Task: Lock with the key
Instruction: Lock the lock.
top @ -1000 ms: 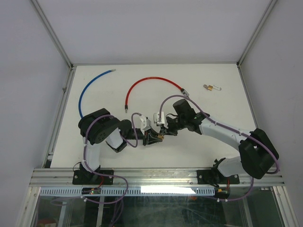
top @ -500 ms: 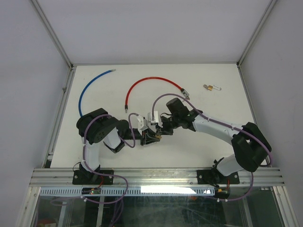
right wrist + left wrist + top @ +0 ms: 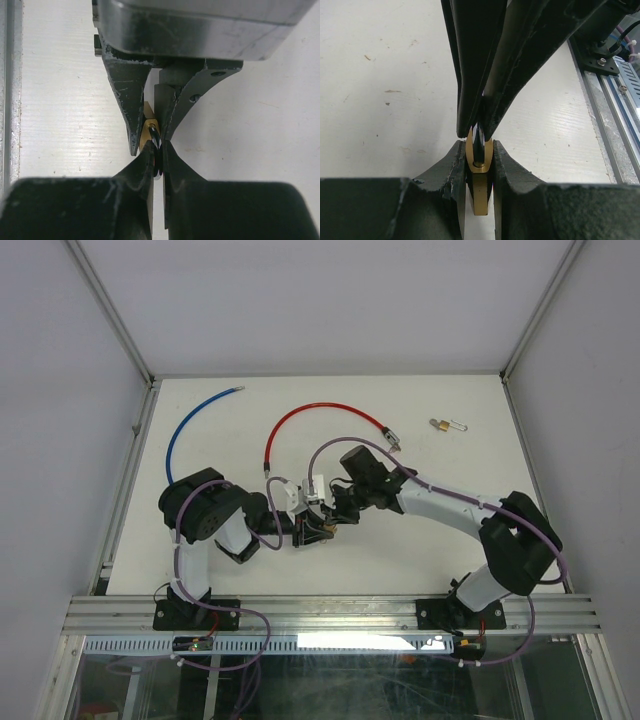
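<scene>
Inside left gripper (image 3: 479,152) sits padlock (image 3: 479,197) — right gripper holding its shackle.

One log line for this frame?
phase: both pincers at padlock | left pincer: shut on padlock | right pincer: shut on padlock's shackle

Light bright, even, from above; we note only soft, short shadows under the arms (image 3: 450,508) on the white table (image 3: 480,440). 1 glare patch on the front rail (image 3: 330,640). In the 2 wrist views, near fingers (image 3: 380,210) read dark and soft-focused.
</scene>
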Motion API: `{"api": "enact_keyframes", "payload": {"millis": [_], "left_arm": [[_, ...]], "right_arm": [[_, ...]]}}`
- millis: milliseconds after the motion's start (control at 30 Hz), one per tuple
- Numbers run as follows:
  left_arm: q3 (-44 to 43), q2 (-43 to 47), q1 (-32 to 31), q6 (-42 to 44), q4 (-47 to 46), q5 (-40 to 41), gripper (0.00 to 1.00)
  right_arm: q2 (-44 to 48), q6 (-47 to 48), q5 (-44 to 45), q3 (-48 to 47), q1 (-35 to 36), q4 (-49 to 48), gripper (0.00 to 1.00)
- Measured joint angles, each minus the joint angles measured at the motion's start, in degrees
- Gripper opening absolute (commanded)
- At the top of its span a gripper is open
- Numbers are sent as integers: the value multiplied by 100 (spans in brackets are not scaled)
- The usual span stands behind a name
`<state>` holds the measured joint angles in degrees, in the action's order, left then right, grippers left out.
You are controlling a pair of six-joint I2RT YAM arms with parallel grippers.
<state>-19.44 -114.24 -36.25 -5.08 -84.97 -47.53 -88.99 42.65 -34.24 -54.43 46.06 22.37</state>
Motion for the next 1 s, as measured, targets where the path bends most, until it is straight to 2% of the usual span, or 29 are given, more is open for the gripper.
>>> {"api": "enact_keyframes", "payload": {"millis": [367,733,900,1000], "left_arm": [[87,26,109,-22,-7,-83,0],[192,-15,125,90,-4,-83,0],[101,-9,85,-92,17,-44,36],[37,-4,87,-409,20,118,53]], "right_arm": [[-361,238,446,-323,317,297,0],[-468,210,393,-302,304,363,0],[-254,-103,-157,-59,-168,186,0],[35,-232,-424,162,-496,433,0]]}}
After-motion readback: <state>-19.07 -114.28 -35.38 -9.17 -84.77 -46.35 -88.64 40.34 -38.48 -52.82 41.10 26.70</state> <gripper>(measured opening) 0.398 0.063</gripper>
